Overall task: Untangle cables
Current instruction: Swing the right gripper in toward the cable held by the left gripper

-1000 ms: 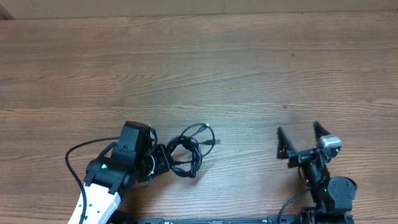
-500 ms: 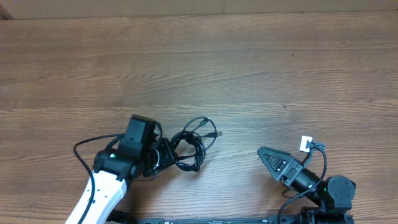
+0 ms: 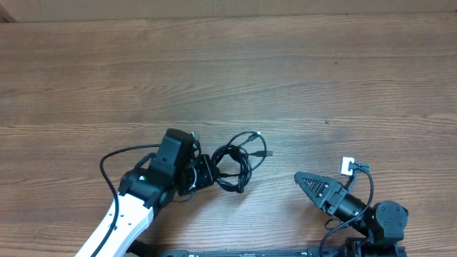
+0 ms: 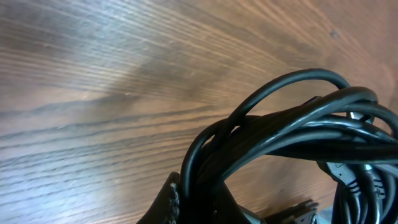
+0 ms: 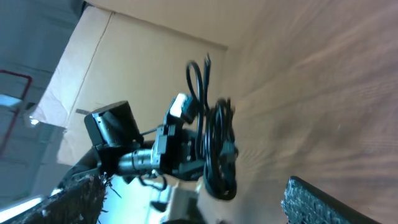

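The cables (image 3: 239, 165) form a loose black coil above the wooden table, with a small plug end (image 3: 265, 153) sticking out to the right. My left gripper (image 3: 204, 173) is shut on the coil's left side. In the left wrist view the cables (image 4: 292, 124) arch over the wood, and their strands run down between the dark fingers (image 4: 170, 200). My right gripper (image 3: 308, 183) lies turned on its side to the right of the coil, apart from it and pointing left at it. The right wrist view shows the cables (image 5: 217, 149) blurred between the wide-open fingertips of the right gripper (image 5: 194, 183).
A thick black wire (image 3: 107, 170) loops out from the left arm's body. A white connector (image 3: 348, 165) sits on the right arm. Cardboard (image 5: 124, 56) stands beyond the table's far edge (image 3: 214, 17). Bare wood (image 3: 285, 86) spreads across the upper table.
My left gripper has dragged the cables to the right. My right gripper has rolled onto its side and swung to point left at the coil, its fingers narrowing slightly.
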